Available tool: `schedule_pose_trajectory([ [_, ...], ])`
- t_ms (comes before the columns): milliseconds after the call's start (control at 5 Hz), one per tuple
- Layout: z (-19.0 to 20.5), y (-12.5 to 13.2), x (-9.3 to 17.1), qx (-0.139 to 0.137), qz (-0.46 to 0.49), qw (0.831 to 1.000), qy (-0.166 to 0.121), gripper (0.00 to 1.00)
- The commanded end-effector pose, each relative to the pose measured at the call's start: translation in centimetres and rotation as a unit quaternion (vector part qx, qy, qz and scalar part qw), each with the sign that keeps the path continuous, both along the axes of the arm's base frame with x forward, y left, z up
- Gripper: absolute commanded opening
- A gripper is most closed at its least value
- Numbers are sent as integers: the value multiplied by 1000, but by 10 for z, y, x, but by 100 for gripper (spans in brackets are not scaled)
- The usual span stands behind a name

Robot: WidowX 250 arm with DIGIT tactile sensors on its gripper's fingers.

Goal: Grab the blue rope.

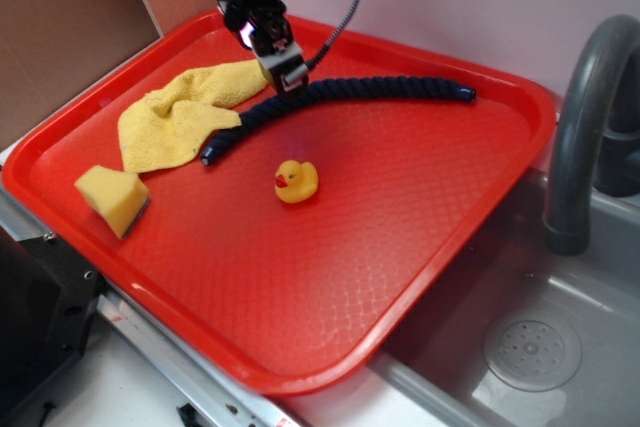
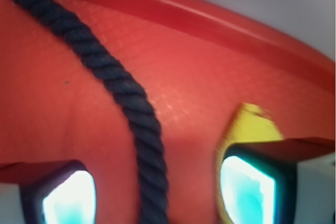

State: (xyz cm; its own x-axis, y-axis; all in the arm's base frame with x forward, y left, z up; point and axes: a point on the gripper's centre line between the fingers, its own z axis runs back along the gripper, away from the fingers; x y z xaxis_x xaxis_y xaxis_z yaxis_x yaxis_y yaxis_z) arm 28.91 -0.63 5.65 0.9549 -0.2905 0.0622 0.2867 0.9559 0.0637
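Gripper (image 1: 283, 69): reaches down from the 12 o'clock edge of the exterior view, wrist tilted slightly, tip low over the rope beside the towel. Jaws spread, one pad either side of the rope in the wrist view, with gaps between pads and rope; nothing is held, and contact with the rope cannot be confirmed. Arm above the wrist is cut off by the frame; a black cable (image 1: 352, 2) loops off it toward 1 o'clock.

Fingertips (image 2: 68, 195): two glowing pale pads at 7 and 5 o'clock of the wrist view, blurred and cropped at the bottom edge.

Blue rope (image 1: 360, 90): dark navy, twisted, lying flat in a shallow arc on the tray, one glossy end toward 3 o'clock near the far rim, the other at 9 o'clock just beside the towel. In the wrist view it runs from 11 o'clock down to 6 o'clock between the pads; its middle is hidden behind the gripper in the exterior view.

Yellow towel (image 1: 185, 112): crumpled, at 9 o'clock of the gripper, touching the rope.

Yellow duck (image 1: 296, 181): upright, at 6 o'clock of the rope, apart from it.

Sponge (image 1: 112, 199): yellow, at 8 o'clock, near the tray's rim.

Red tray (image 1: 400, 247): the carrying surface.

Sink (image 1: 530, 347) with grey faucet (image 1: 580, 127): at 4 o'clock, partly cut off.
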Motion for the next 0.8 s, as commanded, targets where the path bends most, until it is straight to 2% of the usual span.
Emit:
schedule_pose_trajectory([
  [0,-22,-10,16,-12,-29,999,17,100],
  [200,-31,-11,16,-28,-22,999,29,100],
  [400,-43,-17,16,-24,-13,999,41,0],
  [600,-46,-19,14,-42,-46,996,57,0],
])
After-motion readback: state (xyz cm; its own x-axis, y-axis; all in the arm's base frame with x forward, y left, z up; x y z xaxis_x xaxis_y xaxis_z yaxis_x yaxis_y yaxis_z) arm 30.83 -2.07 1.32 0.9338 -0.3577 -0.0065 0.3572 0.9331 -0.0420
